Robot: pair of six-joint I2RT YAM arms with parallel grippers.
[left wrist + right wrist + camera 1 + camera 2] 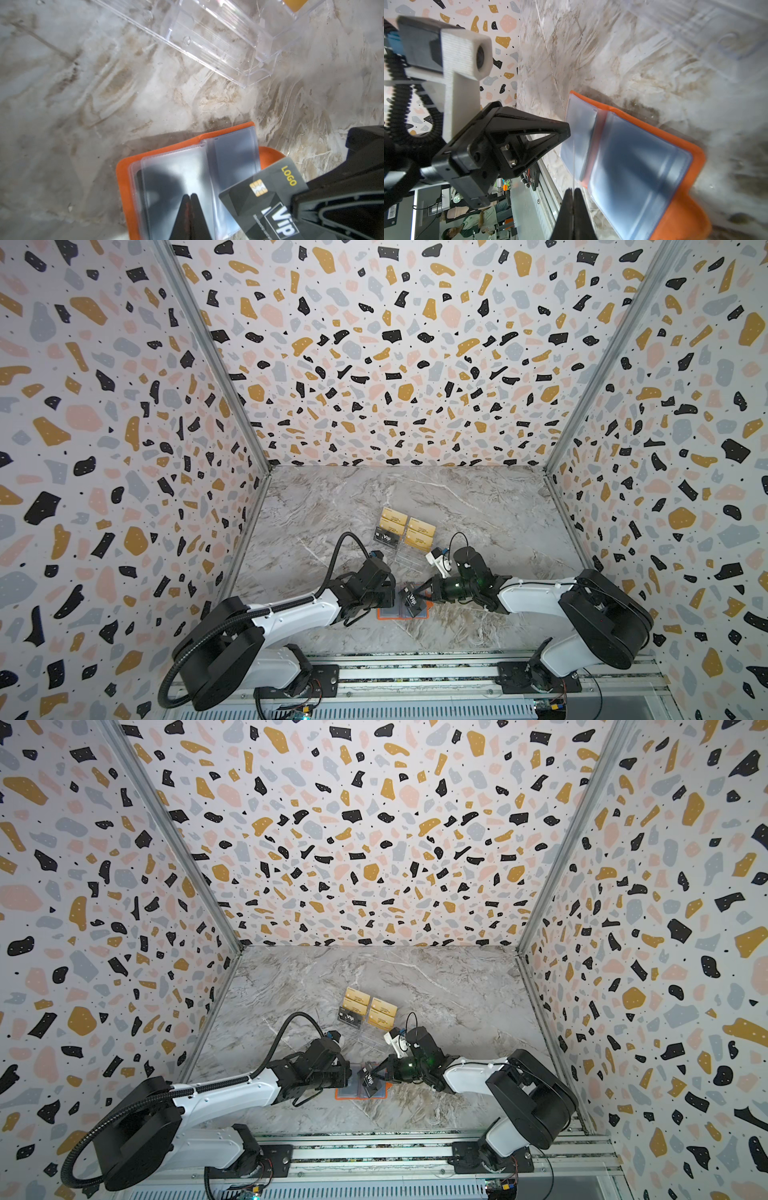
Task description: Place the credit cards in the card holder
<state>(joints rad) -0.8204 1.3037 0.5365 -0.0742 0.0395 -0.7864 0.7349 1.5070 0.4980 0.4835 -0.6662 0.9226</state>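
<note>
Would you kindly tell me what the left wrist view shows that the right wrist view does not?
Only the left wrist view: the printed face of the black Vip card. Only the right wrist view: the left arm's camera, the patterned wall, and the card edge-on in the shut right gripper. Both: the clear acrylic stand and the open orange card holder on the marble table.
</note>
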